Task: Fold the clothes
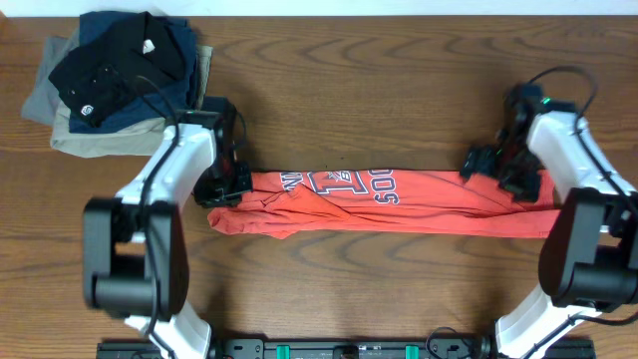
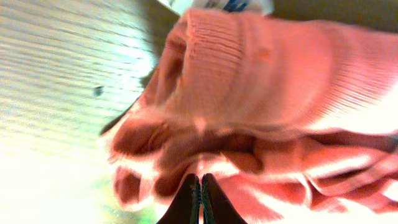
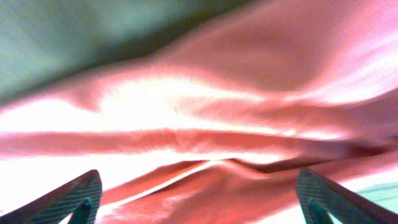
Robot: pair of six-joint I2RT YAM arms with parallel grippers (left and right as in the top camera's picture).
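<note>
The coral-red T-shirt [image 1: 399,206] lies folded into a long narrow band across the middle of the table, with its dark blue lettering facing up near the left half. My left gripper [image 1: 225,185] is at the shirt's left end. In the left wrist view its fingers [image 2: 200,180] are pressed together, touching the bunched cloth [image 2: 280,93], and no cloth shows between the tips. My right gripper [image 1: 506,172] is over the shirt's right end. In the right wrist view its fingers [image 3: 198,177] are spread wide just above the cloth [image 3: 217,112].
A pile of folded garments [image 1: 110,80], black and navy on top of khaki and grey, sits at the back left corner, close behind the left arm. The wooden table [image 1: 379,90] lies bare behind the shirt.
</note>
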